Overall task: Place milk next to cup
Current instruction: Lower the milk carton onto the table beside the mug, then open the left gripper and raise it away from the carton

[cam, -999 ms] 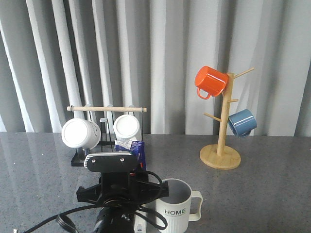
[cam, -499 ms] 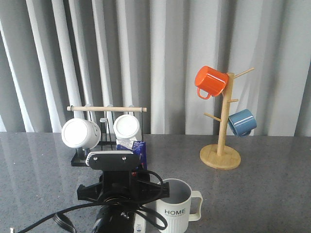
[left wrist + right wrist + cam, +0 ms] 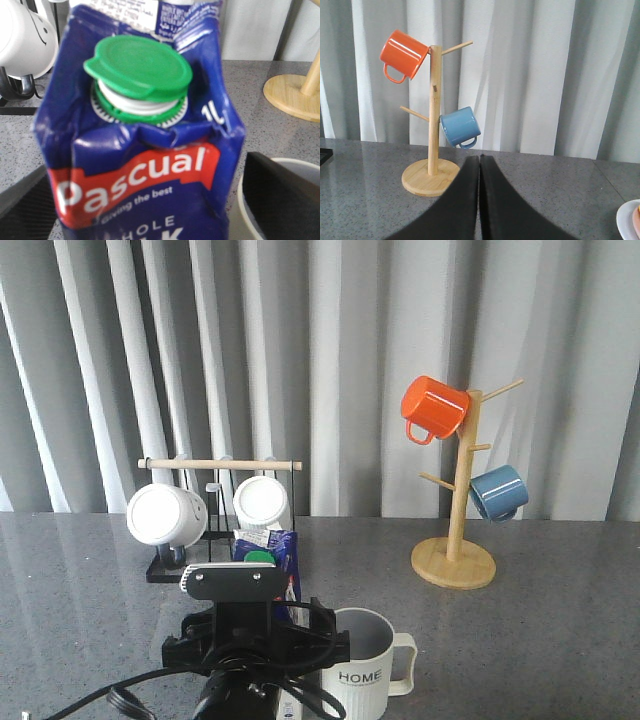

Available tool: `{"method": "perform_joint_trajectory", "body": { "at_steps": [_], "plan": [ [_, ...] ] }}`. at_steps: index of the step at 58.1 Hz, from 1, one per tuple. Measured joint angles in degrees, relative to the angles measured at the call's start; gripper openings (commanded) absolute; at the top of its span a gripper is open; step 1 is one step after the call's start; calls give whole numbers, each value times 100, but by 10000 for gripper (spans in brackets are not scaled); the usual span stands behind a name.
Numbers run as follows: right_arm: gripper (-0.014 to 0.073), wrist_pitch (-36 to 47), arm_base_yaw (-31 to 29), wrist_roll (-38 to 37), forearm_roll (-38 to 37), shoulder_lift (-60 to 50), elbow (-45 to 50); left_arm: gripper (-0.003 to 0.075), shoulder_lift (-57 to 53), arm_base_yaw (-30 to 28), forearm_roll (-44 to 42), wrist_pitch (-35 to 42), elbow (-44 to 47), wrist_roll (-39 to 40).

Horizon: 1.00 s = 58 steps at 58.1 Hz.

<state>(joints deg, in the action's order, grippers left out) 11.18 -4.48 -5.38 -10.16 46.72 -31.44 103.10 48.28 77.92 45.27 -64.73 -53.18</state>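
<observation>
The grey table (image 3: 560,630) is seen carrying the Pascual milk carton (image 3: 145,150), released by the left gripper (image 3: 145,210) just beside the HOME mug (image 3: 362,665). The right gripper (image 3: 479,200) is held pressed together, grasping nothing.

On our table (image 3: 560,640) the milk (image 3: 272,552) stands just left of the cup (image 3: 362,666), close beside it, and our left arm (image 3: 245,640) sits in front of the carton, hiding its lower part. Behind the milk and a little to its left is the rack (image 3: 215,540), with two mugs lying on their sides on it, one (image 3: 165,515) left of the other (image 3: 263,503). Well apart to the right, further back than the cup, stands the mug tree (image 3: 455,540); one mug (image 3: 434,408) hangs high on its left side, another (image 3: 498,492) lower on its right. The curtain (image 3: 330,350) hangs behind everything
</observation>
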Motion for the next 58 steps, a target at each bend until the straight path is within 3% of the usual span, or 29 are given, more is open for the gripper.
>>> {"method": "perform_joint_trajectory", "body": {
  "at_steps": [26, 37, 44, 50, 55, 58],
  "plan": [
    [-9, 0, 0, 0, 0, 0, 0, 708, -686, 0, -468, -126, 0, -300],
    [-9, 0, 0, 0, 0, 0, 0, 659, -1449, 0, -778, -106, 0, -374],
    [-9, 0, 0, 0, 0, 0, 0, 513, -2034, 0, -784, -80, 0, -1014],
    [-9, 0, 0, 0, 0, 0, 0, 281, -2525, 0, -750, -91, 0, -1753],
    [-9, 0, 0, 0, 0, 0, 0, 19, -2880, 0, -521, -96, 0, -2071],
    [-9, 0, 0, 0, 0, 0, 0, -9, -3068, 0, -271, -82, 0, -2213]
  ]
}}
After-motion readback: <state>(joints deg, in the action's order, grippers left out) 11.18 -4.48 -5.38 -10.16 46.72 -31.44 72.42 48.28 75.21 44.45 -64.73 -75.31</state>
